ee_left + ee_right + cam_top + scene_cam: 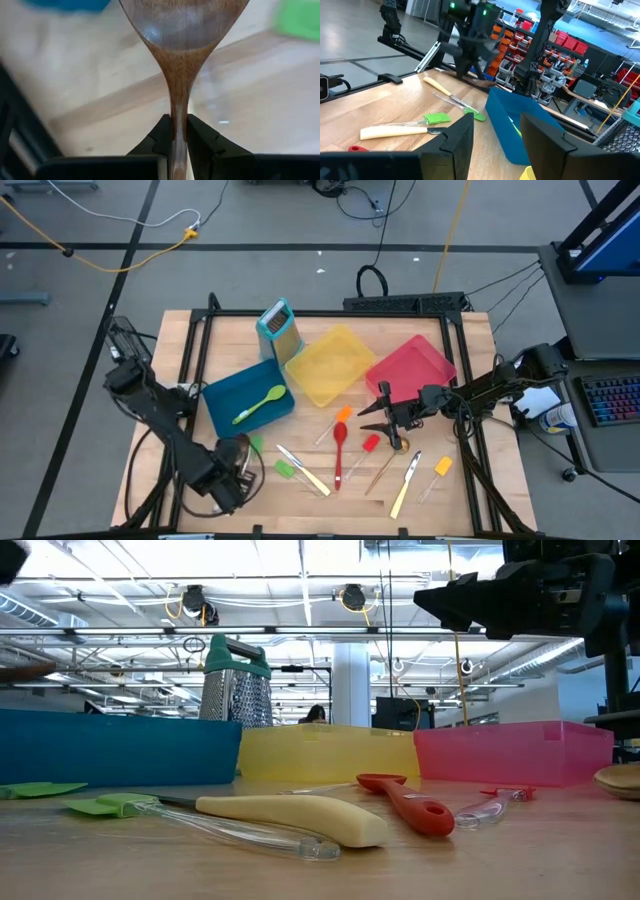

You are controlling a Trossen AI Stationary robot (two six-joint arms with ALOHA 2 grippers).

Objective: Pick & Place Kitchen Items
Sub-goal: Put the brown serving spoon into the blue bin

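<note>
The left claw [179, 131] is clenched on the neck of a wooden spoon [182, 35], whose handle runs back between the fingers and whose bowl points straight ahead, away from the wrist, above the tabletop [100, 75]. In the high view this claw [232, 455] sits near the tabletop's front left, just in front of the blue bin [222, 395], which holds a green spoon [260, 404] lying aslant. To its right lie a green spatula [284, 469] and a cream knife [306, 471], then a red spoon [340, 448] with its bowl toward the bins and handle toward the front edge. The right claw [383, 423] hangs released, jaws apart and empty, over the orange spatula [340, 417] and red spatula [371, 444], just in front of the red bin [412, 365]. A yellow bin [330, 365] stands between the other two, with a grater [279, 328] upright behind.
</note>
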